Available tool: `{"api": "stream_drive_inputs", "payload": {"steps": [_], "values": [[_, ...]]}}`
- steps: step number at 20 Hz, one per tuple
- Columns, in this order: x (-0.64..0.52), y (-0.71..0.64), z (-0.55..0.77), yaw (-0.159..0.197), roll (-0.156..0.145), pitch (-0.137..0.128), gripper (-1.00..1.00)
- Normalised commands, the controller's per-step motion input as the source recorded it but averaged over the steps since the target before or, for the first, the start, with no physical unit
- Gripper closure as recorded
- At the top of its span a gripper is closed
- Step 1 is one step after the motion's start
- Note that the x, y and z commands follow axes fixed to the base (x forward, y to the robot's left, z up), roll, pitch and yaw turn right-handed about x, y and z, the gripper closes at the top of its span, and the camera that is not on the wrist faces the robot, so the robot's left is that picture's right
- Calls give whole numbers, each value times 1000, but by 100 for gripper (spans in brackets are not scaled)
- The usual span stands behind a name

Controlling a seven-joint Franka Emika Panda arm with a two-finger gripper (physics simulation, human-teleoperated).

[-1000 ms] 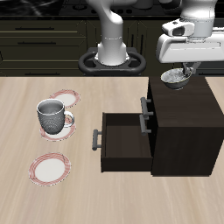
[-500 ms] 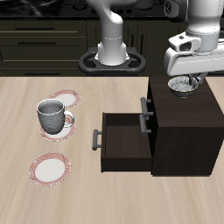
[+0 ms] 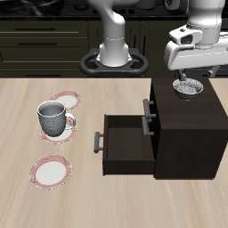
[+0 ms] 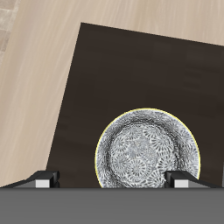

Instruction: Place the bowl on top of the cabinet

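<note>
Essentially, the placement looks complete. The cabinet (image 3: 184,129) stands on the table (image 3: 53,200) with one drawer (image 3: 127,141) pulled out toward the plates; this plays no part in the task. The bowl (image 3: 188,87) sits upright on the cabinet's top, near its back edge, and in the wrist view the bowl (image 4: 146,151) rests fully on the dark surface. The gripper (image 3: 188,73) hovers directly above the bowl. Its fingers (image 4: 41,179) are spread wide, one to each side of the rim, apparently touching nothing. Remaining work, by this judgement: lift the arm clear.
</note>
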Motion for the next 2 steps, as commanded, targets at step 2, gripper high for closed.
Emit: {"api": "stream_drive_inputs", "payload": {"steps": [2], "values": [[-327, -214, 306, -83, 41, -19, -100]]}}
